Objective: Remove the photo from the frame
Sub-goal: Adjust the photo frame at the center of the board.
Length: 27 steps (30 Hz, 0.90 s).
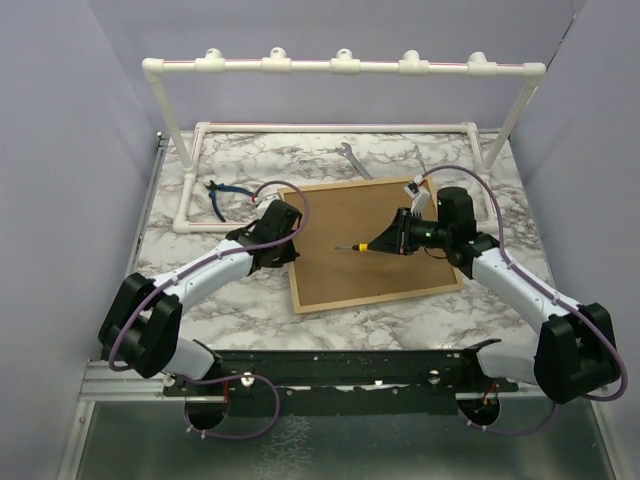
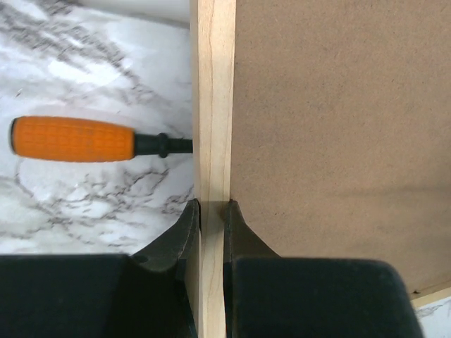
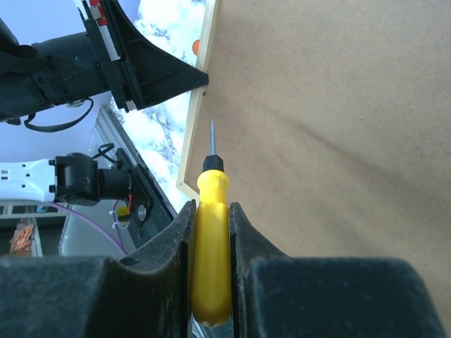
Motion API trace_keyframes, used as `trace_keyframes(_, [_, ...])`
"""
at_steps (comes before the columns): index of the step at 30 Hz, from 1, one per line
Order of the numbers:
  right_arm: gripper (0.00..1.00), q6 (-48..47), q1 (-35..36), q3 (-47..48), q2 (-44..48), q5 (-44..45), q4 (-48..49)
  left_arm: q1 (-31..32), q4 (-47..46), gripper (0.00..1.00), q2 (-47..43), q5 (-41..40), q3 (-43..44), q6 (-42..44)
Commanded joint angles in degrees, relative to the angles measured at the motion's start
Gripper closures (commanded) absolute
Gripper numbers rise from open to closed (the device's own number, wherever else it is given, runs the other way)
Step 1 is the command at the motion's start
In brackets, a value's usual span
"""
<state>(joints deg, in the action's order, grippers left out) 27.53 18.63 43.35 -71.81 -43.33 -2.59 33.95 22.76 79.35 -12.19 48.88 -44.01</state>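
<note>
Brown fibreboard is turned upward: the frame point(image 1: 350, 280) lies face down on the marble table point(image 1: 250, 310), so the photo is hidden under the back and cannot be seen. The left end effector point(image 2: 213, 208) is closed on the thin wood edging at the left side of the frame. The right end effector point(image 3: 211, 211) is clamped on a yellow screwdriver point(image 3: 211, 190), whose tip is held over the back. Whether it touches the board cannot be told. Probably the back has to be loosened now. For this, the tip should be guided to the seam between board and wood, kept at a low angle and pressed gently, so that the board is lifted and not pierced. The frame should be pinned firmly meanwhile.
</note>
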Motion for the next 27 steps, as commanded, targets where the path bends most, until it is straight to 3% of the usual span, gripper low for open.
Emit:
trace_keyframes(1, [0.99, -1.8, -0.5, 1.8, 2.7, 6.1, -4.8, 1.4, -4.5, 0.99, 4.2, 1.4, 6.4, 4.4])
trace_keyframes(8, [0.99, -4.2, -0.7, 0.8, 3.4, 7.5, -6.9, 1.8, -7.4, 0.98, 8.2, 4.9, 7.2, 7.2])
trace_keyframes(18, [0.99, 1.5, -1.3, -6.5, -4.0, -4.2, 9.0, 3.1, -16.9, 0.98, 11.4, 8.4, 2.4, 0.1])
trace_keyframes(27, [1.0, -1.1, -1.7, -6.6, -3.8, -1.3, 5.5, 6.1, -18.4, 0.98, 16.2, 8.5, 6.5, -1.2])
